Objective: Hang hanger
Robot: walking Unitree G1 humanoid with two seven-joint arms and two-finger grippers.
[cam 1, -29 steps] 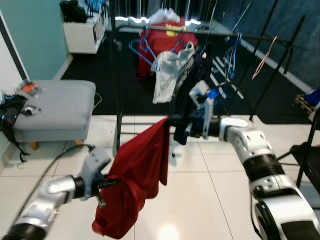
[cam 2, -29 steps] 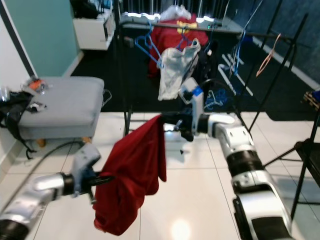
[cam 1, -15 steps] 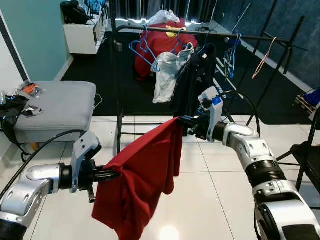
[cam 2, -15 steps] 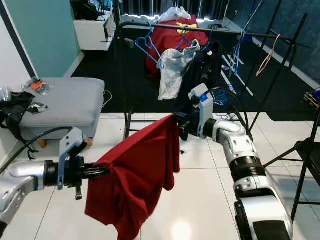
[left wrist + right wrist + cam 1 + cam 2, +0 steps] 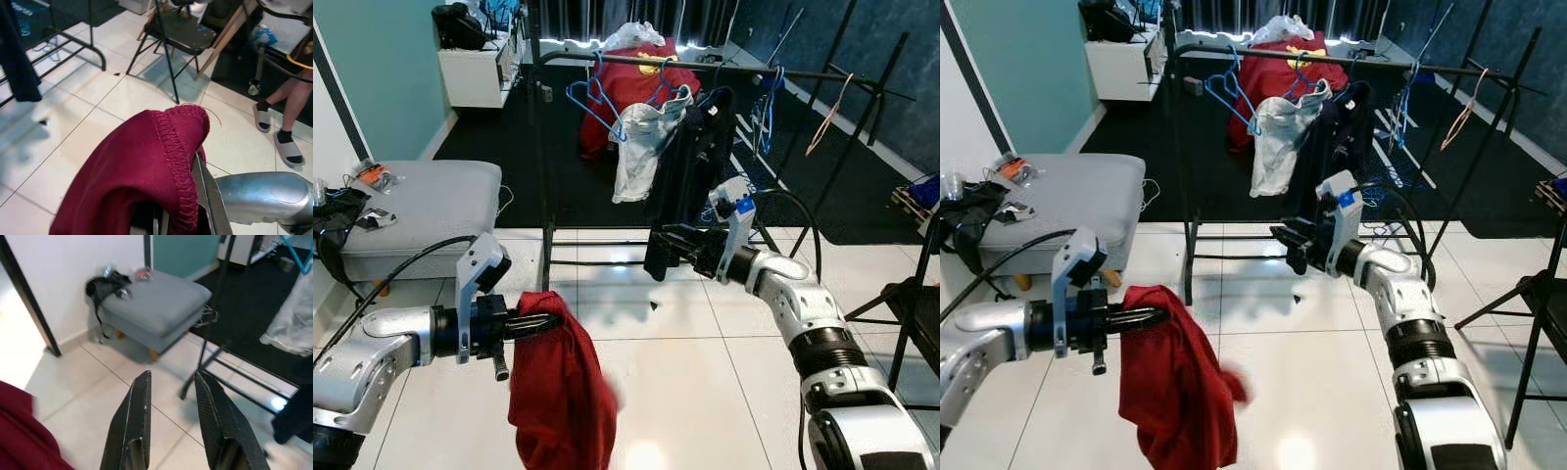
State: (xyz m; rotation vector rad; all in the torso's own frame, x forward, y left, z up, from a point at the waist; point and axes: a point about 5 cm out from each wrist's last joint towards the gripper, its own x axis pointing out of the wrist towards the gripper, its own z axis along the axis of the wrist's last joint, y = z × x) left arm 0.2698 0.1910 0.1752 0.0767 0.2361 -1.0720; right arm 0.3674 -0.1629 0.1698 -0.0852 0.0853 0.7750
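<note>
Dropping from your right end effector (image 5: 1285, 238), now spread and empty at frame centre, the red garment (image 5: 558, 392) hangs lower left, pinched by your left end effector (image 5: 540, 325); rehanging needs regrasping.

Red cloth garment (image 5: 563, 392) matt, stitched hem; floor tiles (image 5: 705, 392) glossy.
</note>
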